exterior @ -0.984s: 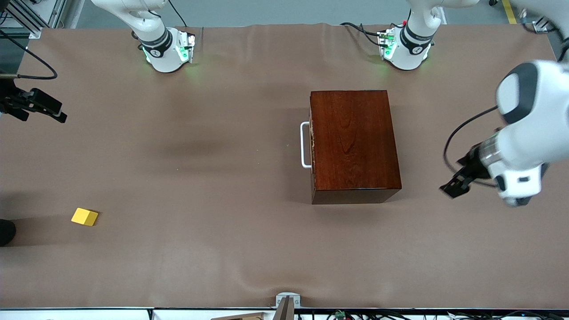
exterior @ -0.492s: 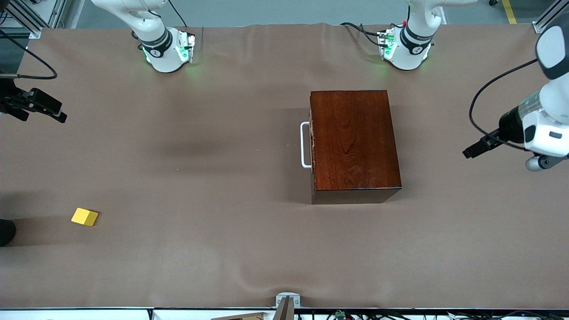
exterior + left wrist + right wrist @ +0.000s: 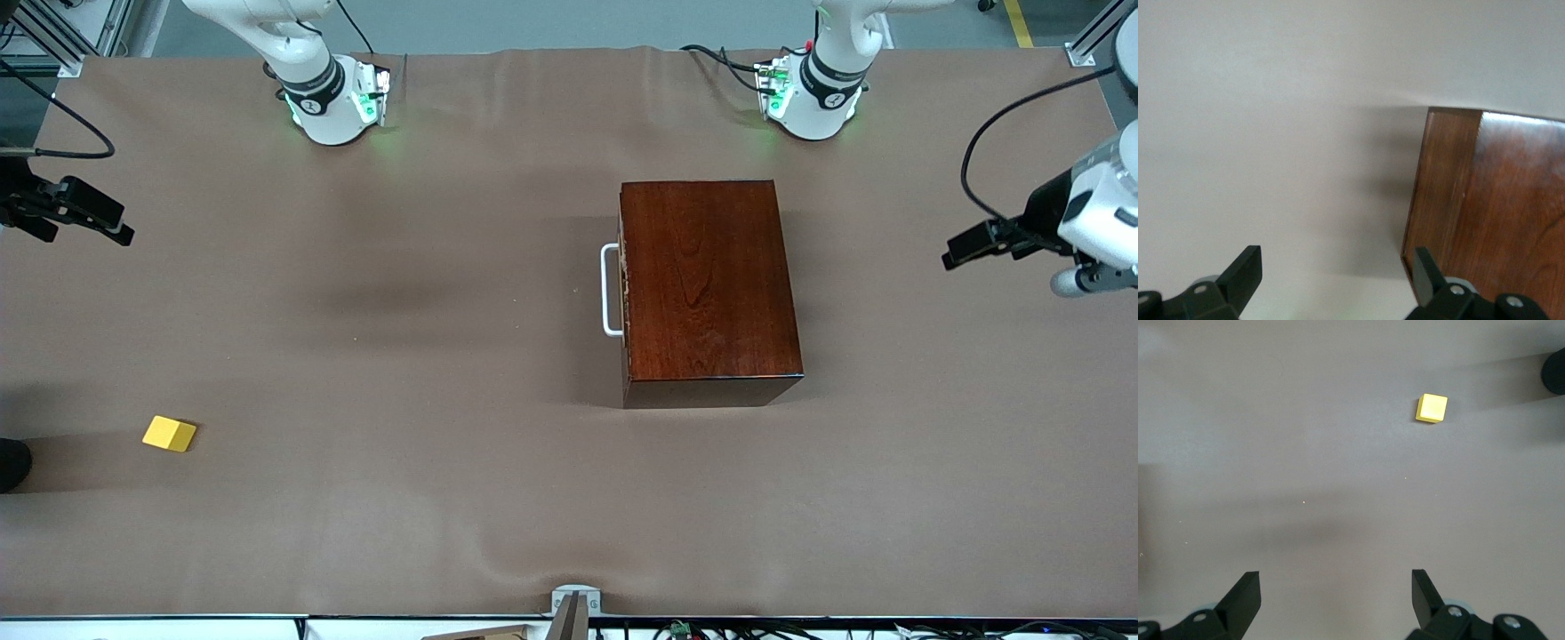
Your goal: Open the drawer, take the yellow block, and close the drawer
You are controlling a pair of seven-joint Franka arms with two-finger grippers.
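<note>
Even bright light, soft shadows, sharp

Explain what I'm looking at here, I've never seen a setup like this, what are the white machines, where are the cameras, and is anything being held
These are two white robot arms bolted along one edge of a table covered in brown cloth. Each arm ends in a black two-finger gripper.

The wide picture comes from a high camera facing the robots. The other two come from small cameras on each arm's wrist, looking down past its own fingers.

On the table stands a dark reddish wooden box with its drawer shut; the drawer's white handle faces the right arm's end. A small yellow block lies loose on the cloth at that end, nearer the front camera than the box.

The left gripper hangs in the air beside the box, toward the left arm's end of the table, fingers open. The right gripper hangs over the cloth at its own end, also open. Neither holds anything.
</note>
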